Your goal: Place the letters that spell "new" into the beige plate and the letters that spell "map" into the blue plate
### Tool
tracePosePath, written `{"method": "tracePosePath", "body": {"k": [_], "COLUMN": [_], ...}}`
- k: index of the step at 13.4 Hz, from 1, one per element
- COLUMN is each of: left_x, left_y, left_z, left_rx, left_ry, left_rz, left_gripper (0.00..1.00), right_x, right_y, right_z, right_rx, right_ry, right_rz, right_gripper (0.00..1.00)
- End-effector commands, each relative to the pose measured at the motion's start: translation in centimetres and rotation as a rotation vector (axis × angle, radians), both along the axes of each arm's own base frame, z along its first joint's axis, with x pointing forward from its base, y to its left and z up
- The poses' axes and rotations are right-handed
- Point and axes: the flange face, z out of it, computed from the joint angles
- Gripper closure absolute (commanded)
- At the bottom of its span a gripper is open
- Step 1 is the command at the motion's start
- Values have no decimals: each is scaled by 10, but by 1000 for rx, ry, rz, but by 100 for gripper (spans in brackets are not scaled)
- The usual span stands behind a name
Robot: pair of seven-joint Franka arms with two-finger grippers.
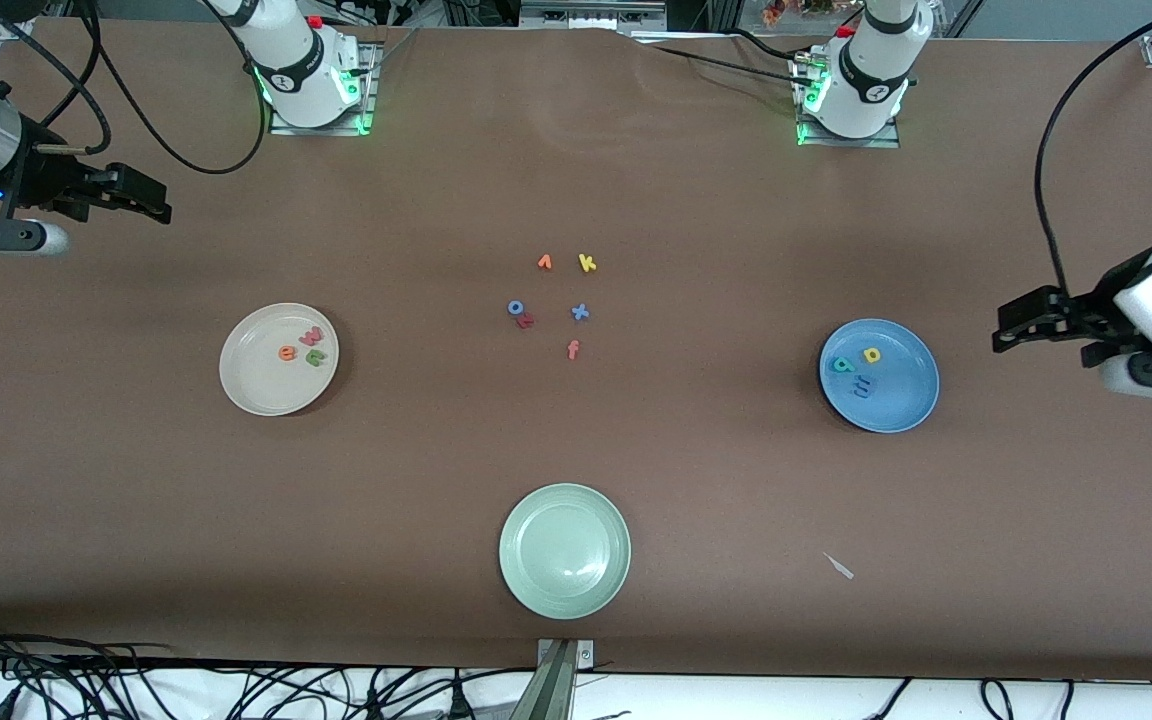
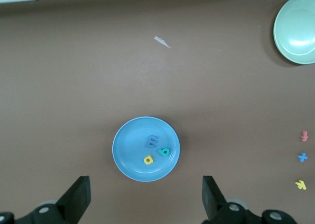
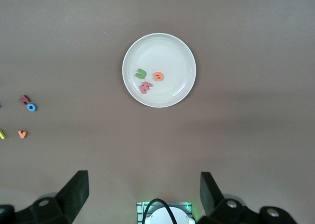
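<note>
Meanwhile, on the brown desk (image 1: 636,480), both sets of letters lie sorted. The beige plate (image 1: 241,385), toward the right arm's end, holds the green n (image 1: 316,356), the orange e (image 1: 287,352) and the pinkish-red w (image 1: 310,335), all close together from the middle of the plate toward its mid-desk side. The blue plate (image 1: 901,400), toward the left arm's end, holds the blue m (image 1: 862,385), the teal a (image 1: 843,365) and the yellow p (image 1: 872,354), likewise grouped.

Between the two plates, at mid-desk, stray letters lie loose: an orange v (image 1: 544,262) beside a yellow k (image 1: 587,263), and nearer the camera a blue o (image 1: 515,308) touching a red letter (image 1: 526,320), a blue x (image 1: 580,312) and a pinkish-red f (image 1: 573,349). A pale green plate (image 1: 564,550) sits nearest the camera, with a small white scrap (image 1: 839,566) lying off toward the left arm's end.

Both arms are raised at the desk's ends. The left gripper (image 1: 1011,335) hangs over bare desk just off the blue plate, jaws spread and holding nothing. The right gripper (image 1: 151,200) hangs over bare desk farther from the camera than the beige plate, jaws likewise spread and holding nothing. Each wrist view looks down on its own plate between its two dark fingers (image 2: 78,197) (image 3: 76,187).
</note>
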Motion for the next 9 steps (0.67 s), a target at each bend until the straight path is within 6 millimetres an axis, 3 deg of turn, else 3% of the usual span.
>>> {"method": "tracePosePath", "body": {"k": [1, 3, 9], "left_x": [-53, -76, -94], "left_y": [4, 7, 11], "left_z": [1, -4, 5], "left_rx": [26, 38, 44], "left_ry": [-52, -66, 3], "left_rz": [18, 28, 29], "left_gripper": [0, 0, 0], "right_x": [0, 0, 0], "right_y": [-1, -1, -2], "right_z": [5, 5, 5], "right_rx": [-10, -10, -13], "right_ry": [2, 7, 4], "right_rz": [9, 9, 0], "right_gripper": [0, 0, 0]}}
